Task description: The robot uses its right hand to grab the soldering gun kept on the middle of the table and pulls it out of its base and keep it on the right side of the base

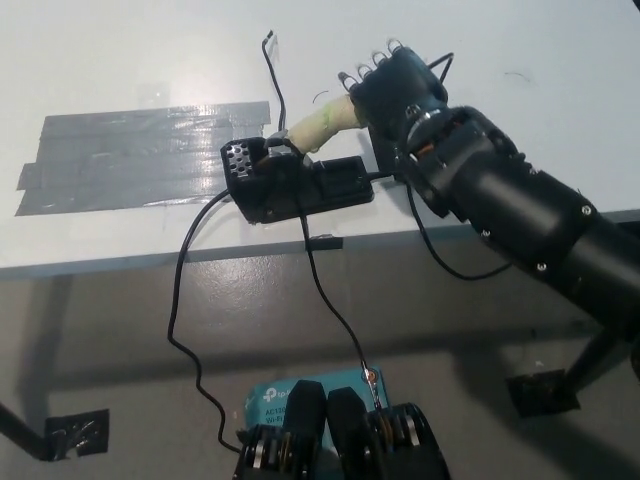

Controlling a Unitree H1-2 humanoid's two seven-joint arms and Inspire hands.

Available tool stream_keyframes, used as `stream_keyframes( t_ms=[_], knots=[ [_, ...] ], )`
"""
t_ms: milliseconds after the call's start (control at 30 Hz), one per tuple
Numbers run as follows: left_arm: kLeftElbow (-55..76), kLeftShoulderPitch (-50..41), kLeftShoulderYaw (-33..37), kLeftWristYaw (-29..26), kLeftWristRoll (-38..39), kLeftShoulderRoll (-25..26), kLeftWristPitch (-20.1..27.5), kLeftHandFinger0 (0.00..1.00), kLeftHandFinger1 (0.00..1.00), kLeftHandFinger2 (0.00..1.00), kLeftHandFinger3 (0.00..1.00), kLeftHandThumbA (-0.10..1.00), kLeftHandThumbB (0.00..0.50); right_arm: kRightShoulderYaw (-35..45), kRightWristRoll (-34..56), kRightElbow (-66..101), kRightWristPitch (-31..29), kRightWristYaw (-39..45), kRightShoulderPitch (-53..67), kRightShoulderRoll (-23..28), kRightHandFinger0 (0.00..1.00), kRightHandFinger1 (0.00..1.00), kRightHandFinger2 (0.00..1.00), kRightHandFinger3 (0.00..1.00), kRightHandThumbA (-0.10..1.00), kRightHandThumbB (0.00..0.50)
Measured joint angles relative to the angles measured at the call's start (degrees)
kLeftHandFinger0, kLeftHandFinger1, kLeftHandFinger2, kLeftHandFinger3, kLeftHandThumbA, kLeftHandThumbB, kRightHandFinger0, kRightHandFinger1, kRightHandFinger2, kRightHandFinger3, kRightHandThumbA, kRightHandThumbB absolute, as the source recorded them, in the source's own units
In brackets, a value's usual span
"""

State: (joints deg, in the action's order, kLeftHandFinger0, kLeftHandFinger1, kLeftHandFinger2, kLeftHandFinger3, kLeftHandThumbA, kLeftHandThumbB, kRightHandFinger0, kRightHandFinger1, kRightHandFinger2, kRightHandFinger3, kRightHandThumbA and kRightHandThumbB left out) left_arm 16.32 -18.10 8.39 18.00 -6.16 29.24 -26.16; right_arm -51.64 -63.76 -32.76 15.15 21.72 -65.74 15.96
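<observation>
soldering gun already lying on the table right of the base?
No. The soldering gun is gripped in the right hand, its tip end still at the base, not laid down on the table.

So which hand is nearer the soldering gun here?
The right. The black right hand is closed around the soldering gun handle, whose tip sits in the base. The white left hand is out of view.

bare white table [560, 60] lies right of the base [300, 185]; a thin cable [275, 75] crosses behind.
</observation>
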Motion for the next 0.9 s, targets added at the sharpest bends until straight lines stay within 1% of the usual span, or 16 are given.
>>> stream_keyframes(
  t_ms=[33,67,100,133,167,200,267,367,467,500,567,600,700,733,767,900],
  knots=[
    [-0.06,0.01,0.01,0.00,0.00,0.00,0.00,0.29,0.36,0.53,0.74,0.61,0.245,0.26,-0.01,-0.04,-0.18,-1.21,0.39,0.00,0.00,0.00,0.05,0.50,-0.10,0.107],
    [-0.17,0.02,0.02,0.00,0.01,-0.01,0.00,0.29,0.37,0.54,0.75,0.61,0.246,0.47,-0.01,-0.17,-0.45,-2.60,0.72,0.00,0.00,0.00,0.08,0.23,-0.10,0.065],
    [-0.24,0.04,0.02,0.00,0.01,-0.01,0.00,0.29,0.36,0.52,0.72,0.62,0.256,0.63,0.00,-0.27,-0.64,-3.78,0.89,0.00,0.00,0.00,0.20,0.25,-0.10,0.012],
    [-0.32,0.06,0.02,0.00,0.01,-0.01,0.00,0.29,0.36,0.52,0.71,0.62,0.255,0.95,0.03,-0.41,-0.91,-5.23,1.12,-0.01,0.00,0.00,0.25,0.26,-0.10,0.000],
    [-0.38,0.08,0.02,-0.01,0.00,-0.02,0.00,0.28,0.34,0.50,0.70,0.63,0.254,1.26,0.07,-0.53,-1.14,-6.30,1.33,-0.03,0.00,0.00,0.25,0.20,-0.10,0.028],
    [-0.41,0.10,0.02,-0.01,0.00,-0.02,0.00,0.28,0.36,0.51,0.70,0.64,0.247,1.52,0.10,-0.75,-1.51,-7.52,1.54,-0.05,0.00,0.00,0.26,0.31,-0.10,0.006],
    [-0.43,0.10,0.04,-0.01,-0.02,-0.03,0.01,0.30,0.38,0.50,0.69,0.64,0.243,2.07,0.14,-1.26,-2.19,-9.74,2.04,-0.05,0.00,0.00,0.28,0.35,-0.10,0.008],
    [-0.43,0.11,0.04,-0.01,-0.02,-0.02,0.00,0.31,0.38,0.51,0.72,0.68,0.257,2.80,0.27,-2.17,-3.44,-13.49,2.57,-0.05,0.00,0.00,0.22,0.22,-0.10,0.000],
    [-0.43,0.15,0.04,-0.01,-0.03,-0.03,0.01,0.31,0.37,0.51,0.75,0.70,0.271,3.36,0.42,-3.17,-4.86,-16.46,2.96,-0.04,0.00,0.00,0.22,0.03,-0.10,0.000],
    [-0.43,0.16,0.04,-0.01,-0.03,-0.03,0.01,0.30,0.36,0.49,0.73,0.70,0.279,3.51,0.43,-3.48,-5.21,-17.25,3.09,-0.03,0.00,0.00,0.28,0.04,-0.10,0.013],
    [-0.44,0.22,0.04,-0.01,-0.03,-0.02,0.01,0.31,0.37,0.52,0.77,0.70,0.258,3.89,0.48,-4.34,-6.30,-19.56,3.32,0.00,0.00,0.00,0.23,0.10,-0.10,0.039],
    [-0.44,0.26,0.04,0.00,-0.02,-0.02,0.01,0.30,0.36,0.51,0.77,0.70,0.262,4.12,0.50,-4.93,-7.08,-20.87,3.39,0.04,0.00,0.00,0.19,0.26,-0.10,0.065],
    [-0.43,0.36,0.04,0.00,-0.04,-0.02,0.01,0.29,0.36,0.50,0.76,0.72,0.276,4.47,0.48,-6.27,-8.80,-23.74,3.45,0.18,0.00,0.00,0.01,0.40,-0.04,0.059],
    [-0.42,0.37,0.04,0.00,-0.04,-0.02,0.01,0.29,0.35,0.49,0.75,0.72,0.278,4.57,0.46,-6.57,-9.48,-24.69,3.45,0.30,0.00,0.00,0.00,0.46,0.03,0.097],
    [-0.42,0.40,0.04,0.00,-0.04,-0.02,0.01,0.28,0.34,0.49,0.75,0.73,0.284,4.60,0.40,-7.05,-10.13,-25.88,3.45,0.48,0.00,0.00,0.00,0.44,-0.05,0.100],
    [-0.42,0.80,0.06,0.01,-0.14,0.07,0.01,0.32,0.39,0.52,0.75,0.74,0.264,5.14,0.24,-9.07,-12.00,-29.25,3.28,1.44,0.00,0.00,0.00,0.35,-0.10,0.102]
  ],
)
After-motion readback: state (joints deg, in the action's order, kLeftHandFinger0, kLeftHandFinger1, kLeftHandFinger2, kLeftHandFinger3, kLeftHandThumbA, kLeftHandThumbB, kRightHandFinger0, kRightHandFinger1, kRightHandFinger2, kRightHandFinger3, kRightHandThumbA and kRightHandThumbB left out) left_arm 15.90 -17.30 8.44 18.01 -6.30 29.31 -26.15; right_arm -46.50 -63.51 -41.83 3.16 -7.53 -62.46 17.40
